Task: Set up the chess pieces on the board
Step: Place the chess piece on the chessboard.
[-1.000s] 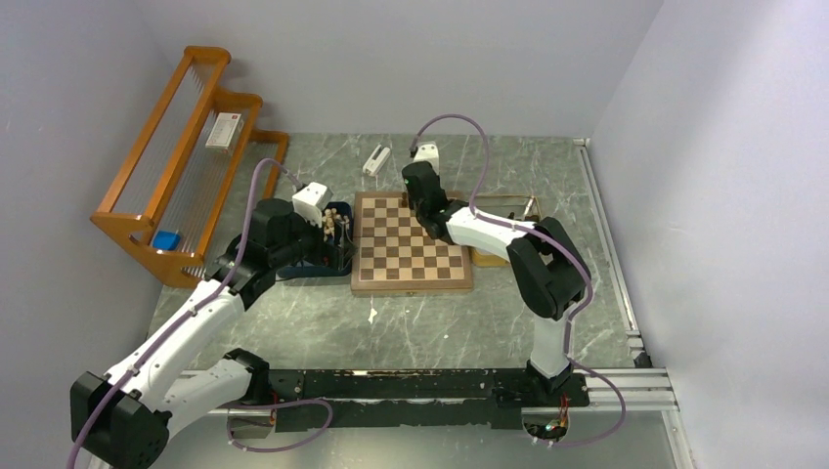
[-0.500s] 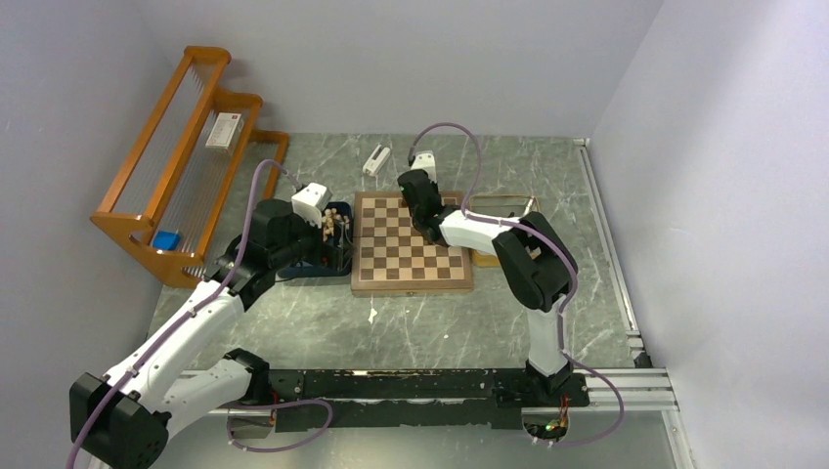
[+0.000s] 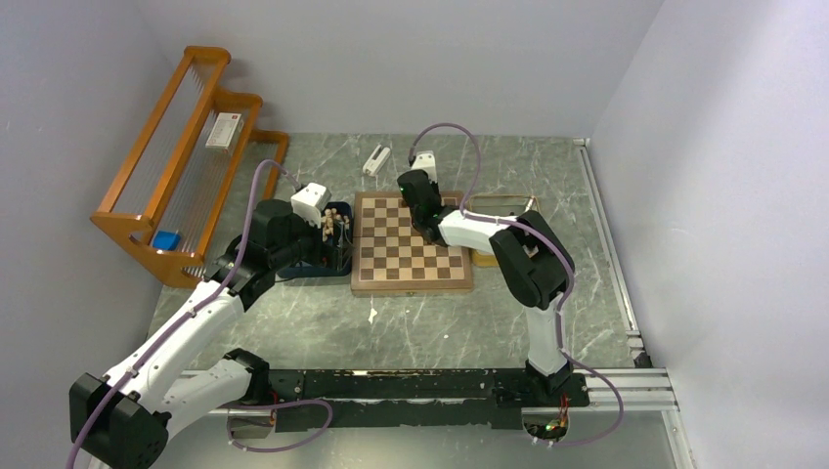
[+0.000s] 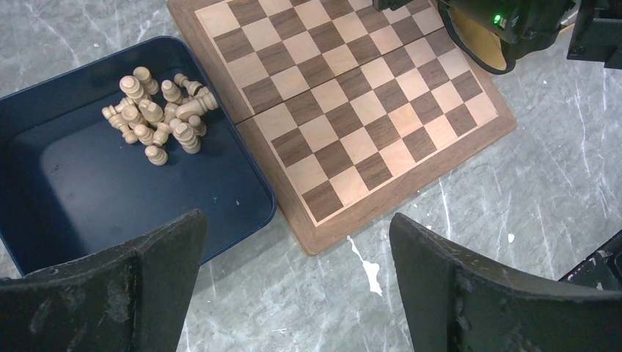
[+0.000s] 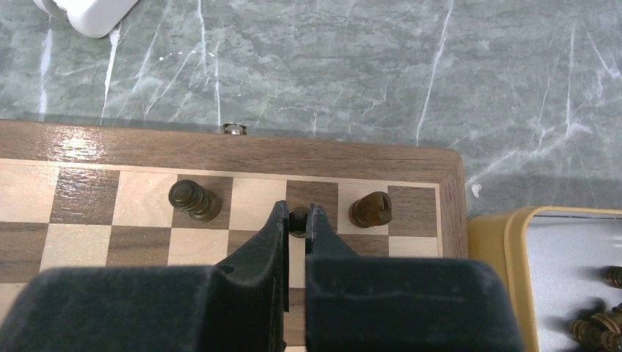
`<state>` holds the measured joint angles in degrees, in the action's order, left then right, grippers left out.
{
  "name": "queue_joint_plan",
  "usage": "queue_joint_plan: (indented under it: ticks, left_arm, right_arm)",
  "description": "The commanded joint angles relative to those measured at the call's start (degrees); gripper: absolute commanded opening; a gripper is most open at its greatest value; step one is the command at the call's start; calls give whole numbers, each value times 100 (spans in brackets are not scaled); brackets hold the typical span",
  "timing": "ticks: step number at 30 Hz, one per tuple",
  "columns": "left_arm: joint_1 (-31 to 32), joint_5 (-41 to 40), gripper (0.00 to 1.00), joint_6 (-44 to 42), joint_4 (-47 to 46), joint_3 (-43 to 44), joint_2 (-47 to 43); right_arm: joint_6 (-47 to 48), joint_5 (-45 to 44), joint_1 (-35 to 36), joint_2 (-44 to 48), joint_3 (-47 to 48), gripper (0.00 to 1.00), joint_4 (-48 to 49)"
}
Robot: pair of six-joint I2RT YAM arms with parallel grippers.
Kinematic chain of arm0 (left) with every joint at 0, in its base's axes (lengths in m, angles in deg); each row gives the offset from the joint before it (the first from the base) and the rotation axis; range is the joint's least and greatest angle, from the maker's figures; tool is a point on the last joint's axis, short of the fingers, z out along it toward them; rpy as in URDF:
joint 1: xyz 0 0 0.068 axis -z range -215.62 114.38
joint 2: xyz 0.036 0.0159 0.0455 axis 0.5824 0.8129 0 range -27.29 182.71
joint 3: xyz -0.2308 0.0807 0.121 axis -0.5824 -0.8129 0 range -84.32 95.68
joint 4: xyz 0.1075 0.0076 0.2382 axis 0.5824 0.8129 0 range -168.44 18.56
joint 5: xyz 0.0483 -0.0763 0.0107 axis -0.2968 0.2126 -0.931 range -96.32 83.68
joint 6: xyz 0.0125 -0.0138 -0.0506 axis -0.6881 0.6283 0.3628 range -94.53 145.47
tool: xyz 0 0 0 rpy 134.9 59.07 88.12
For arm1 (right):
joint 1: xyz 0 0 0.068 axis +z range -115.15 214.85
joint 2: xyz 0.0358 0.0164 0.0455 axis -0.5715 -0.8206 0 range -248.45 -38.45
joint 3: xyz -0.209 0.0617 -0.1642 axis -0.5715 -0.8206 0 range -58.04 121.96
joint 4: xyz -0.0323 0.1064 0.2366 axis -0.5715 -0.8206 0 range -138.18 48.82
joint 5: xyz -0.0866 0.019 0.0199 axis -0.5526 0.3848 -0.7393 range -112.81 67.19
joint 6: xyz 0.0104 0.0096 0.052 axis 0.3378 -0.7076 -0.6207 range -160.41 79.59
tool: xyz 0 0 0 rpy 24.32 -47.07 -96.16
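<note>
At the far rim of the square wooden checked board (image 5: 293,150) | small dark brown turned chess piece (image 5: 298,220) upright, long axis vertical, back row | two dark brown pieces (image 5: 194,199) (image 5: 369,209) flank it; yellow tray (image 5: 488,249) beside board | right end effector (image 5: 297,213) clenched on it, arm reaching across board | left end effector (image 4: 297,220) spread wide above dark blue tray (image 4: 110,198) holding pale cream pieces (image 4: 158,114)

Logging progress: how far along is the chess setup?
Done: two dark brown wooden chess pieces stand on the checkered wooden board's edge row. In hand: the right gripper clamps a third there. Remaining: pale cream pieces heaped in the dark blue tray, dark ones in the yellow tray.
</note>
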<state>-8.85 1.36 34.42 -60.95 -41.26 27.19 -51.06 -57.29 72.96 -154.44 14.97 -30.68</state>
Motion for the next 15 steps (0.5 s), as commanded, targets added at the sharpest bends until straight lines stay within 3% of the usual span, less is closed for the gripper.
queue_joint_plan:
  ticks: [1,15]
  left_arm:
    - [39,-97,98,-50,79,26,-115]
    - [48,-152,98,-51,102,35,-124]
  right_arm:
    - [-85,-130,-58,-171,194,4,14]
    - [-257,92,-147,-291,492,5,-478]
